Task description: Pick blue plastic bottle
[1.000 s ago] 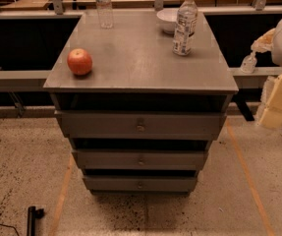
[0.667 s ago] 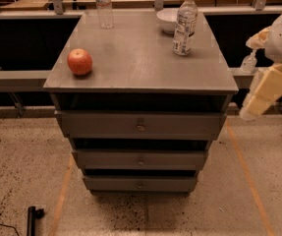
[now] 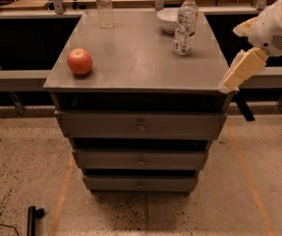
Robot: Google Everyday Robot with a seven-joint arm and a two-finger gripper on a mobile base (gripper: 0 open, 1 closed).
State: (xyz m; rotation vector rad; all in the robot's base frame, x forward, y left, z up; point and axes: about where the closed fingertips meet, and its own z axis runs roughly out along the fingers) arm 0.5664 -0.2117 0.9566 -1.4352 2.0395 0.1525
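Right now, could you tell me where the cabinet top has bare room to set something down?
The widest bare patch on the cabinet top is the middle and front, between the apple and the blue plastic bottle. The back right is crowded: that bottle stands by the bowl. The gripper hangs at the front right corner.

The blue plastic bottle (image 3: 185, 24) looks glossy, the cabinet top (image 3: 130, 58) matt, the tool (image 3: 239, 73) at its right edge lumpy.
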